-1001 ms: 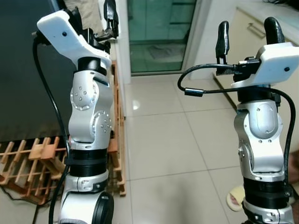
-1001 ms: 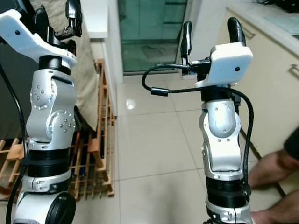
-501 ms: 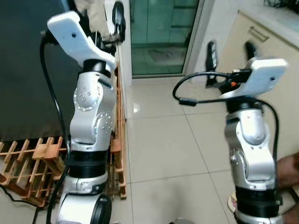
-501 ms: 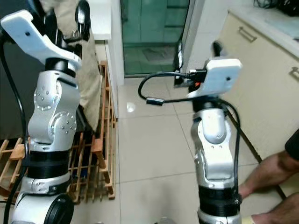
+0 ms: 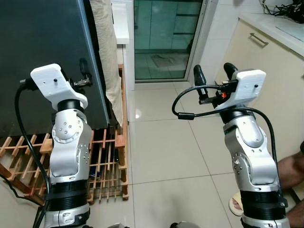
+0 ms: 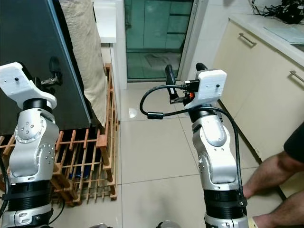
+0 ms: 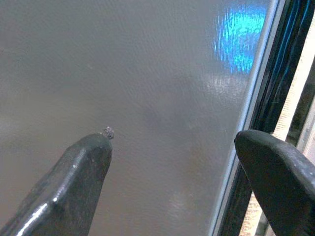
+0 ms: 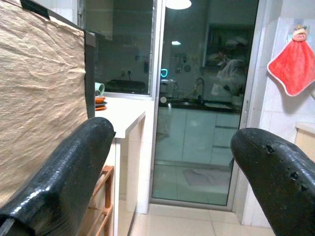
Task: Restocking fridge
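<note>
Fridge door [image 5: 42, 52], dark and closed, stands tall on the robot's left, its vertical right edge running beside a hanging beige cloth [image 5: 107, 52]. Left gripper [image 7: 172, 162] is the nearer one, jaws spread wide and pointed at the door face just inside that edge (no handle can be made out). Right gripper [image 5: 212, 76] hovers released over the floor tiles [image 5: 161, 142], well apart. Wooden rack [image 5: 95, 161] sits below.

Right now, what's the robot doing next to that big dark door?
The robot stands on the tiled floor in front of the fridge door, which is shut. Its left gripper is up close to the door's edge with jaws open, holding nothing. The right gripper is raised with jaws open, also holding nothing. A wooden rack sits low beside the fridge.
</note>
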Robot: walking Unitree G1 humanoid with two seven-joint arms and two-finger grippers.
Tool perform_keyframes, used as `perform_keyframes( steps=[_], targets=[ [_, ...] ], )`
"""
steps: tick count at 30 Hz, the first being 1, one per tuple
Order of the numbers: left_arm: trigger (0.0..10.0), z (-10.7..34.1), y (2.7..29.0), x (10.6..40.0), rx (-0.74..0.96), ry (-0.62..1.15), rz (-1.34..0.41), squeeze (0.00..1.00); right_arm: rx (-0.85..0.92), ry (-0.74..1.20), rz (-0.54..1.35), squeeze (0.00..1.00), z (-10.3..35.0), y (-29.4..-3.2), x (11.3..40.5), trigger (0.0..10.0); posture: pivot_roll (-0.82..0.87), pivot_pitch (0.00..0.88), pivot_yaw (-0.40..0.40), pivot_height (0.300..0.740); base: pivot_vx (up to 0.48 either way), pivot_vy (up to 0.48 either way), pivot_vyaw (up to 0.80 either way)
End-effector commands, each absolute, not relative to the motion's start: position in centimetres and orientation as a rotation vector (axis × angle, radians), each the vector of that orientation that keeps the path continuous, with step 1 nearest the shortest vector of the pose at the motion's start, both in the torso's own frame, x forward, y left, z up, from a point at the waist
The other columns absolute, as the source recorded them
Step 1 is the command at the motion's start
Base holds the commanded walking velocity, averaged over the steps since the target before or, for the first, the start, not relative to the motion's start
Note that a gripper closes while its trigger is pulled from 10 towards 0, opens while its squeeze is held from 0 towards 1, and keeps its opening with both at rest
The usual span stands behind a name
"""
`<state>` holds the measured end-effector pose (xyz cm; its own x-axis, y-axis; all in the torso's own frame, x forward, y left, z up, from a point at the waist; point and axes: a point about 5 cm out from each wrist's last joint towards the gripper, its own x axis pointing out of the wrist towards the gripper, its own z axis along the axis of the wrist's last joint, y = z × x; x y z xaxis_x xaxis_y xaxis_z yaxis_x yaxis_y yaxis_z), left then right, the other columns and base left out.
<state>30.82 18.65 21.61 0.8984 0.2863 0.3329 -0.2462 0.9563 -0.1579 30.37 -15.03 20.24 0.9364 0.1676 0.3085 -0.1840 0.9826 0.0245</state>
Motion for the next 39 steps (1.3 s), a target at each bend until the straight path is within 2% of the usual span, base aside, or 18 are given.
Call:
perform_keyframes(
  steps=[1,11,13,21,24,39],
  targets=[
    [10.0,22.5,18.2,30.6,-0.101,-0.394,0.267,0.0,0.078,-0.316,0.144,0.15,20.7,-15.7,31.1,10.0,-0.07,0.0,-0.026,0.74,0.0,0.0,0.77],
    [10.0,23.7,15.8,30.6,-0.085,-0.461,0.128,0.0,0.051,-0.315,0.13,0.17,20.4,-16.0,31.2,10.0,-0.07,0.0,-0.026,0.74,0.0,0.0,0.74],
    [10.0,23.9,14.9,30.5,-0.094,-0.474,0.066,0.0,0.043,-0.317,0.131,0.15,20.3,-16.0,31.0,10.0,-0.09,0.0,-0.015,0.74,0.0,0.0,0.0],
    [10.0,23.3,15.0,30.9,-0.134,-0.428,0.06,0.0,0.042,-0.31,0.097,0.15,19.7,-16.2,30.6,10.0,-0.09,0.0,-0.01,0.74,0.0,0.0,0.0],
    [10.0,22.8,14.8,31.5,-0.077,-0.39,0.067,0.0,0.041,-0.308,0.096,0.15,19.5,-16.0,30.4,10.0,-0.09,0.0,-0.006,0.74,0.0,-0.48,0.0],
    [10.0,22.4,14.0,32.6,-0.127,-0.361,0.023,0.0,0.039,-0.305,0.089,0.15,19.3,-15.8,29.9,10.0,-0.11,0.0,0.005,0.74,0.0,-0.475,0.0]
  ],
)
